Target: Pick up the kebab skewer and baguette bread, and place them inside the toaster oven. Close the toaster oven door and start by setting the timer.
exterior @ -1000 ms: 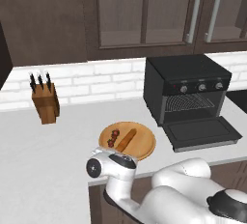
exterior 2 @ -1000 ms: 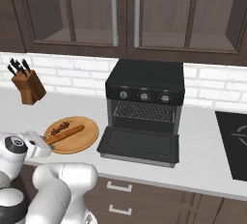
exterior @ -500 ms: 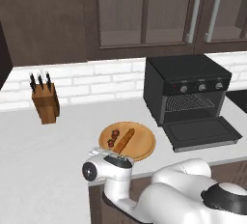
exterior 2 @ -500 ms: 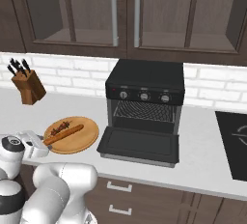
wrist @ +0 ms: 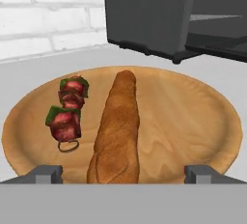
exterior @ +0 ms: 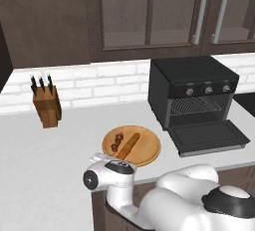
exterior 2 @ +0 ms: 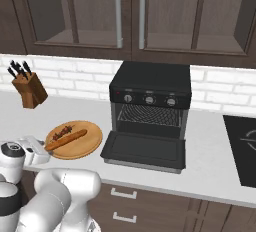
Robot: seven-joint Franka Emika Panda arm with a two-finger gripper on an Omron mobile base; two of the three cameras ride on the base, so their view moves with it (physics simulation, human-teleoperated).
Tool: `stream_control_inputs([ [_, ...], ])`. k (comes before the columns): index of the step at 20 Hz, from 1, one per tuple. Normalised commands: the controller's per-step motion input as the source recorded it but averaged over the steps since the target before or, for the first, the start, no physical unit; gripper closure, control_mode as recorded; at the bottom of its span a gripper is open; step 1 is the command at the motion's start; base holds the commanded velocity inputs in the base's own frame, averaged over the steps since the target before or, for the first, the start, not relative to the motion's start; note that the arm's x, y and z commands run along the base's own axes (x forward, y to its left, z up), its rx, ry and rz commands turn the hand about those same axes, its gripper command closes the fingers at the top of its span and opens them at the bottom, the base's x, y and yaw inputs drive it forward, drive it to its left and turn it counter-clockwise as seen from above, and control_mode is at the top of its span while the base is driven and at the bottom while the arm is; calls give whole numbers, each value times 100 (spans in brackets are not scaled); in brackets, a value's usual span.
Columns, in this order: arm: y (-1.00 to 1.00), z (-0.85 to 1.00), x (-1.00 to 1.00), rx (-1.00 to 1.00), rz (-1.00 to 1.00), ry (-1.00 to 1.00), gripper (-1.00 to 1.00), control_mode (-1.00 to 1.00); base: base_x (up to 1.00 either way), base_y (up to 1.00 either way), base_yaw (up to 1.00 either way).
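On the counter, a round wooden plate [exterior: 149, 148] [exterior 2: 90, 143] [wrist: 193, 117] carries the golden baguette bread [exterior: 129, 145] [exterior 2: 67, 140] [wrist: 118, 126], with the short kebab skewer [exterior: 117, 143] [exterior 2: 62, 132] [wrist: 67, 112] just to its left. My gripper [wrist: 123, 175] [exterior 2: 42, 151] hovers low at the plate's near edge, open, with the baguette's near end in line between its fingertips [wrist: 46, 174] and nothing gripped. To the right stands the black toaster oven [exterior: 191, 90] [exterior 2: 150, 91] [wrist: 149, 15]. The toaster oven door [exterior: 209, 136] [exterior 2: 145, 148] is dropped flat, showing the wire rack.
A wooden knife block [exterior: 47, 106] [exterior 2: 31, 90] stands at the back left against the white brick wall. A black cooktop [exterior 2: 242, 148] lies right of the oven. Dark cabinets hang above. Bare counter spreads left of the plate.
The hand has shifted only slightly at the plate's front edge. The skewer, baguette and oven door stay where they were.
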Motion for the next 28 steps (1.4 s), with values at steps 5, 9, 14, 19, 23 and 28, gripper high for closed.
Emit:
stream_control_inputs([
  [5, 11, -18, 12, 0, 0, 6, -100, -100, 0, 0, 0],
  [9, 15, -31, 9, 0, 0, 5, -100, -100, 0, 0, 0],
  [14, 6, -18, 7, 0, 0, 0, 100, -100, 0, 0, 0],
  [19, 0, 0, 0, 0, 0, 0, 100, -100, 0, 0, 0],
  [23, -1, 11, -2, 0, 0, 2, 100, -100, 0, 0, 0],
  [28, -10, 45, -10, 0, 0, 3, 100, -100, 0, 0, 0],
])
